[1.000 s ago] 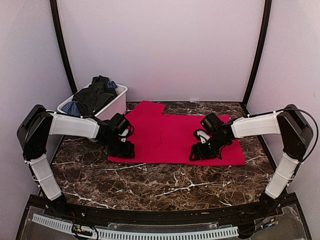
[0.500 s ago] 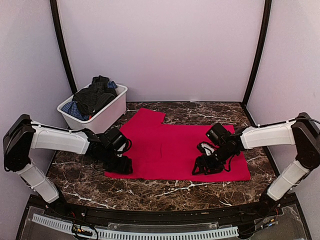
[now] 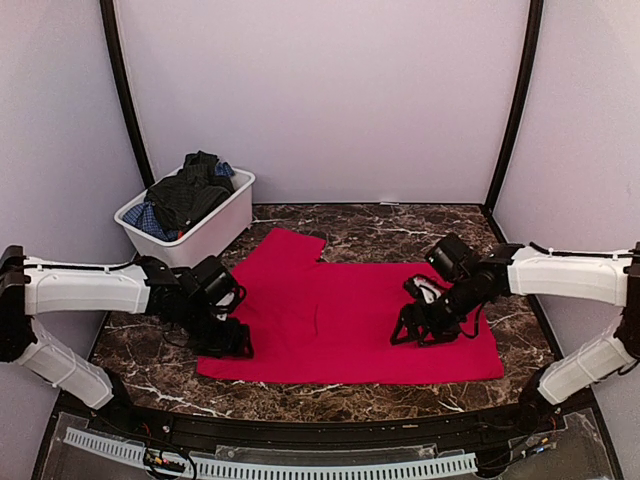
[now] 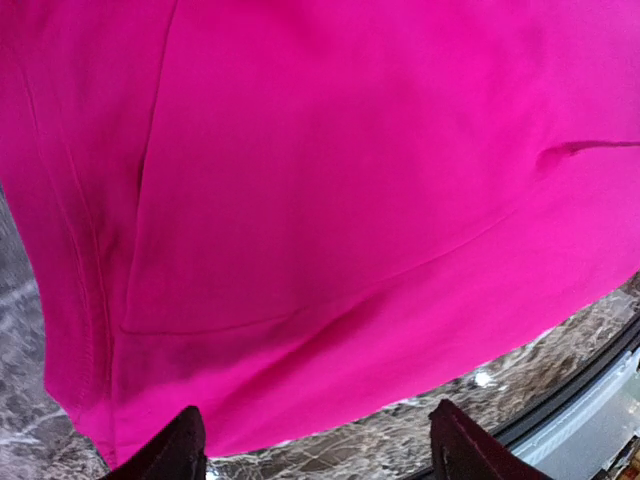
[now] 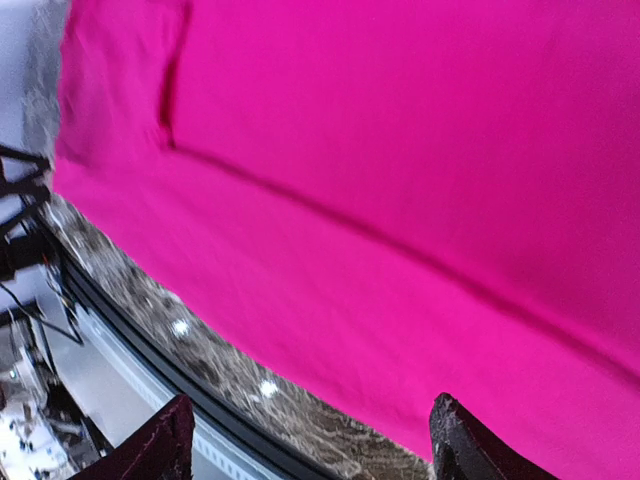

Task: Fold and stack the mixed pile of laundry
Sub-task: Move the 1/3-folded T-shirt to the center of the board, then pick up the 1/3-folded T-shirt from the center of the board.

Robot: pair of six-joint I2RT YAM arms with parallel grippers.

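Observation:
The bright red cloth (image 3: 350, 320) lies spread flat on the marble table, its near hem close to the front edge. My left gripper (image 3: 228, 340) rests on its near left corner and my right gripper (image 3: 420, 328) hangs over its right half. In the left wrist view the cloth (image 4: 330, 180) fills the frame and my left gripper (image 4: 312, 455) is open over its hem. In the right wrist view the cloth (image 5: 400, 170) shows the same way, with my right gripper (image 5: 310, 440) open. The dark pinstriped shirt (image 3: 190, 195) and the blue checked garment (image 3: 148, 218) lie in the bin. A small orange piece shows there too.
The white plastic bin (image 3: 215, 228) stands at the back left, by the wall. The table's black front rim (image 4: 585, 365) runs just past the cloth's near hem, and shows in the right wrist view (image 5: 150, 350). Bare marble (image 3: 400, 225) lies behind the cloth.
Both grippers have moved toward the near edge, and the red cloth has slid with them. Its near hem now lies closer to the front rim.

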